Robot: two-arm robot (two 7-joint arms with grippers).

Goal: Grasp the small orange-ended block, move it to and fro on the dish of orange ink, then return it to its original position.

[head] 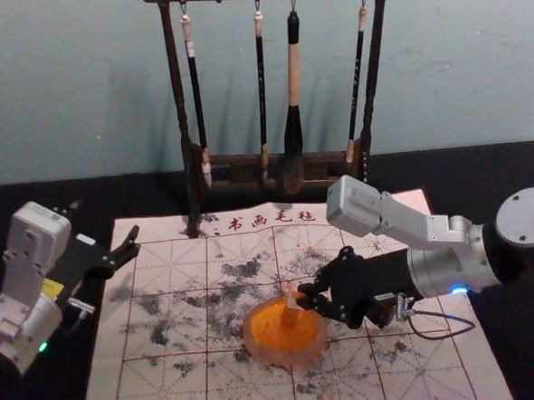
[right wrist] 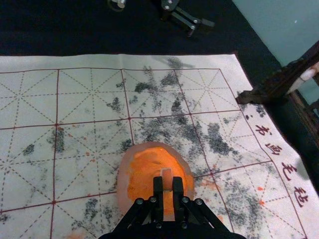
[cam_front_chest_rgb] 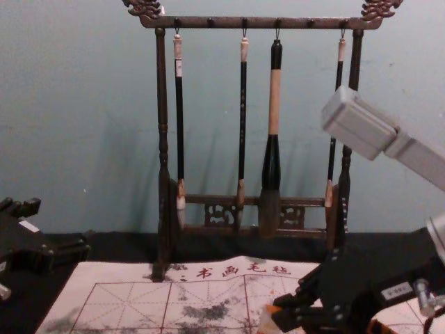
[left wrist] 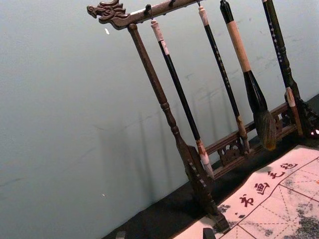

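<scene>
A: How far along?

B: Past the grasp. Pinching the block (right wrist: 167,175) in the right gripper (right wrist: 168,188), pressed in on both sides. Holding it at the fingertips, over the dish (right wrist: 122,190) of orange ink (right wrist: 143,173).

A: Touching the ink?

B: Cannot tell for certain. Judged ready for, or amid, the to-and-fro (cannot count strokes from a still).

A: Left to do?

B: Finish the rubbing, lift clear of the dish, carry back to the original spot, set down, let go. Cannot tell where that spot lies.

A: And the left gripper (head: 136,242)?

B: Parked across the mat (head: 188,386) from the working gripper, well apart, spread, holding nothing.
</scene>
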